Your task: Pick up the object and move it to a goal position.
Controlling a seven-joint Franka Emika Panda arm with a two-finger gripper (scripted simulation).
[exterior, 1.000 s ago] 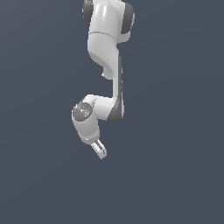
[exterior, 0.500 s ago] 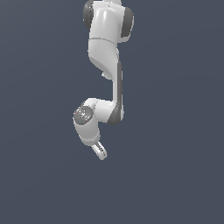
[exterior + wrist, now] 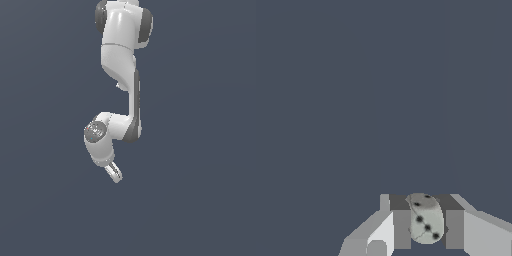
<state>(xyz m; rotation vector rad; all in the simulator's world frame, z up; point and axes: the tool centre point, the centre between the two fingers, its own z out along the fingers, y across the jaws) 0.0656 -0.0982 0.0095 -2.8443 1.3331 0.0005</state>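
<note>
- Wrist view: the object (image 3: 426, 219) is sitting between the two fingers (image 3: 401, 230), filling the gap between them.
- It is showing as a pale grey-beige rounded lump with several small dark dots on its face, like a die with worn corners.
- The jaws are standing narrow, closed on the object, with a dark pad touching it on each side.
- The gripper (image 3: 427, 227) is showing grey and white finger bodies sloping out to either side of the object.
- Beyond the fingers the wrist view is giving only flat dark blue-grey background (image 3: 381, 90); no surface or edge is showing there.
- Exterior view: the arm (image 3: 122, 75) is hanging down from the upper edge of the frame, white with dark grey joints.
- The lower links are folding back toward the exterior view's left, ending in a round wrist housing (image 3: 96, 132) with a dark cap.
- The gripper (image 3: 116, 174) is pointing down and slightly toward the exterior view's right, below that housing.
- In this view the fingers are looking close together; the object is too small to make out between them here.
- Behind the arm the same plain dark backdrop is filling the whole exterior view, and I cannot tell whether the gripper is above or on any surface.
</note>
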